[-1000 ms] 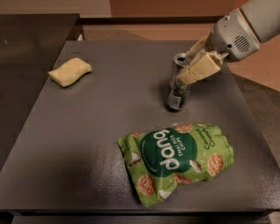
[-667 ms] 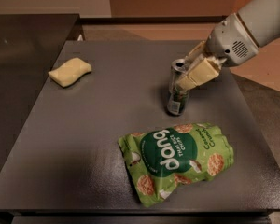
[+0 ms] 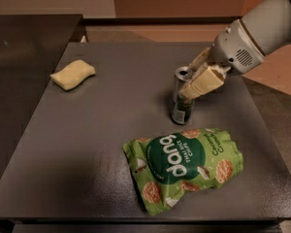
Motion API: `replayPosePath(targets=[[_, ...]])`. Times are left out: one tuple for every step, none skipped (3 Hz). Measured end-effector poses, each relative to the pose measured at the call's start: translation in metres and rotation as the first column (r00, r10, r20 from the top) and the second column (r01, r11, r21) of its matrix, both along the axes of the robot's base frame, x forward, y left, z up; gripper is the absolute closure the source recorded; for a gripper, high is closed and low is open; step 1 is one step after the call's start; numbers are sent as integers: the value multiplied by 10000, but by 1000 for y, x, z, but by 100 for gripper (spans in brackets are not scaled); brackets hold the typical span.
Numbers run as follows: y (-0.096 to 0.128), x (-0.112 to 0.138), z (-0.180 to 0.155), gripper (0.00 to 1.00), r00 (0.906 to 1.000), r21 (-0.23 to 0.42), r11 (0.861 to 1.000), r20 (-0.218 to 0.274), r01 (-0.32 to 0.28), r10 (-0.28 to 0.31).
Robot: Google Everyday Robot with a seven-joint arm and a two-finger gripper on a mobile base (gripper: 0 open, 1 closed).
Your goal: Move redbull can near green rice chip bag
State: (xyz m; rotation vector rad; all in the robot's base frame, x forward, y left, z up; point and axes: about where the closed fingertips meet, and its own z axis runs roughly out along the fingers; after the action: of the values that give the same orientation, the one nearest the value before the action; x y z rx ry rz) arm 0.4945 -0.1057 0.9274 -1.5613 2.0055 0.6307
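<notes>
The redbull can (image 3: 181,111) stands upright on the dark grey table (image 3: 87,144), right of centre, its shiny top showing. My gripper (image 3: 185,85) comes in from the right and is opening around the can's upper half, with one cream finger (image 3: 203,80) across its front and the other behind it. The green rice chip bag (image 3: 184,169) lies flat near the table's front edge, its "dang" circle facing up. The can is a short gap behind the bag's top edge, not touching it.
A pale yellow sponge-like lump (image 3: 72,74) lies at the table's back left. The white arm (image 3: 257,38) reaches in over the table's right edge. A darker counter (image 3: 19,57) adjoins on the left.
The can, with my gripper opening around it, has shifted a little toward the front of the table, closer to the bag. The bag and the sponge have not moved.
</notes>
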Motion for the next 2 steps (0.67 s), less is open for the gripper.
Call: replayPosePath(targets=[[2, 0, 0, 35, 10000, -5, 10000, 16, -25, 25], [3, -1, 1, 12, 10000, -9, 10000, 33, -46, 46]])
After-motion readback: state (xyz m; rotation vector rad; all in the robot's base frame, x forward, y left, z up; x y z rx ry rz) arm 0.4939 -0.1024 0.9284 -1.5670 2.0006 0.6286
